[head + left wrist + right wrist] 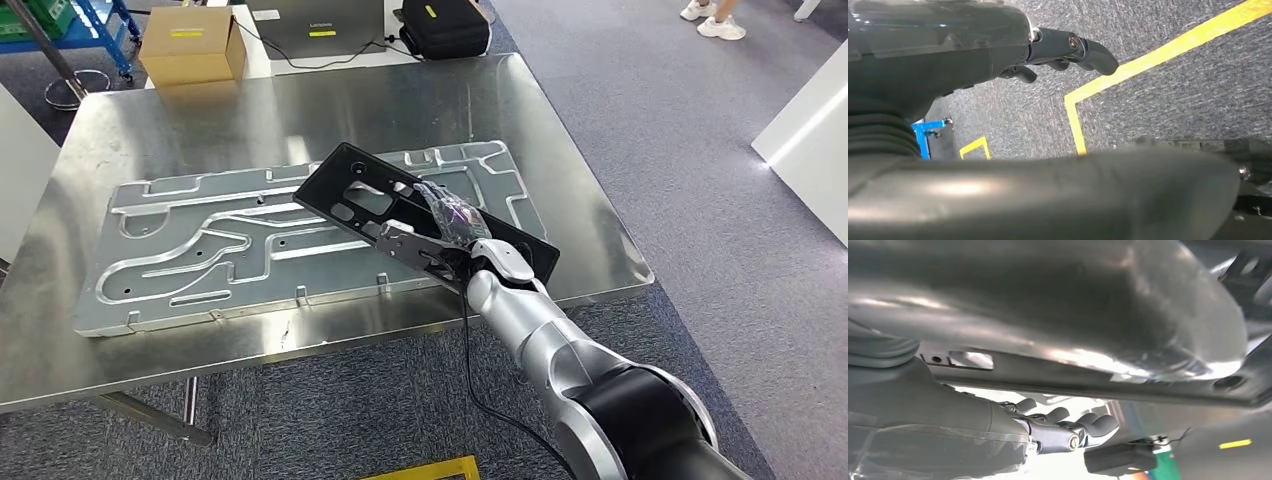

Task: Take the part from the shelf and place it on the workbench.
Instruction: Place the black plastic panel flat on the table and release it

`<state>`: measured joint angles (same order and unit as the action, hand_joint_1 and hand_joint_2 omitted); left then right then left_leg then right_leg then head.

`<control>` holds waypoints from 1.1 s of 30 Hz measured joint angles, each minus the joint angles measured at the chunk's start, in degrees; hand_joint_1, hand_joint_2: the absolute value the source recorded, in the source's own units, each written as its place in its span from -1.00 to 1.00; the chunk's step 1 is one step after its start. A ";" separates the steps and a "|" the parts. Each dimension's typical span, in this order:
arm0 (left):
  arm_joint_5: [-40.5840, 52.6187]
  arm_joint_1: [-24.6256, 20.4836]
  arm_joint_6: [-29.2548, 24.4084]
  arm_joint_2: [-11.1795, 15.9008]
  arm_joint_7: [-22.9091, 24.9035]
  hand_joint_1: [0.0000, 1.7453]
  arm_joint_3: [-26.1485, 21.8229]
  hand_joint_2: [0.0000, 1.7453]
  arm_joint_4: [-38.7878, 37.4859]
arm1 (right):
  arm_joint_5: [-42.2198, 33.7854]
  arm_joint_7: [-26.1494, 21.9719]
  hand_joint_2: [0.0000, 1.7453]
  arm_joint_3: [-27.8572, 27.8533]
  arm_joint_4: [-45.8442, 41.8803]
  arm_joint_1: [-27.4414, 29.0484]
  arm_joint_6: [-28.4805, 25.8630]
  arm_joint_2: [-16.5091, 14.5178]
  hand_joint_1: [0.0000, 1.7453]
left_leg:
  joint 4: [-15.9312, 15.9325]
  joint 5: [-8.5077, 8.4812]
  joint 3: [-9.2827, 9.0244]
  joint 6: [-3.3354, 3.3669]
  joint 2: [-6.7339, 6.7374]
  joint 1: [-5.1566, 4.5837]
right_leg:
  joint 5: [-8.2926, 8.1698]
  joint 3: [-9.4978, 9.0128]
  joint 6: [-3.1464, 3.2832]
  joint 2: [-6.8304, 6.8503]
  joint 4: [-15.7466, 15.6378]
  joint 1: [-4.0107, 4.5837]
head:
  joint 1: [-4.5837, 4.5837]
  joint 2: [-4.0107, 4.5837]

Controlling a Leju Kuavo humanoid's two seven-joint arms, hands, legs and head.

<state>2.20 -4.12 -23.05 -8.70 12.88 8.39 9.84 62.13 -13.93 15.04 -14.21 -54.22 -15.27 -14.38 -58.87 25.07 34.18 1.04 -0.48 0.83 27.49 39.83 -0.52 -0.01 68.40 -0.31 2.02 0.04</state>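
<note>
Right hand [440,240] is open at the black part [350,185] on the metal plate; I'd move the hand away next.

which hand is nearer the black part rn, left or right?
Right. The right hand is open at the black part on the metal plate on the workbench. The left hand hangs over carpet with yellow floor tape, holding nothing.

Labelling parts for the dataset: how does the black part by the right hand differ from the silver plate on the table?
The flat black slotted part is narrow and matte, resting on the silver plate by the right hand. The silver grooved metal plate is far larger, shiny, and lies flat on the steel table. Both are flat panels with machined cut-outs or channels.
</note>
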 joint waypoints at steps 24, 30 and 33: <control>0.27 0.07 1.02 -1.08 1.18 -1.00 0.20 -1.00 0.00 | -4.78 -9.95 -1.00 -5.98 -4.01 -6.16 -7.24 0.76 -1.00 | 1.06 -0.63 -0.26 0.01 0.38 -0.01 | -0.23 -2.34 -0.06 -0.04 -5.29 0.38 | -0.05 0.00; 0.14 0.10 1.68 -1.90 -1.59 -1.00 0.38 -1.00 0.00 | -17.61 -16.52 -1.00 -7.93 -10.01 -12.19 -3.03 4.33 -1.00 | 0.58 -0.56 -0.12 -0.02 -0.01 0.15 | 1.18 1.36 -1.35 0.03 2.85 -0.84 | -0.15 0.00; -0.55 0.20 2.47 -2.06 -3.74 -1.00 0.36 -1.00 0.00 | -28.12 -15.73 -1.00 -8.53 -16.51 -15.54 2.89 8.52 -1.00 | 0.17 -0.31 0.12 -0.72 -0.57 0.10 | -2.94 -3.40 -1.15 0.09 -7.48 -0.81 | -0.13 0.00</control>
<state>1.65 -3.92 -20.59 -10.76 9.14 8.75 9.84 34.01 -29.67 6.51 -30.72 -69.75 -12.38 -5.86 -58.70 24.76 34.31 0.32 -1.05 0.92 24.55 36.43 -1.67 0.09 60.93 -1.12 1.89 0.04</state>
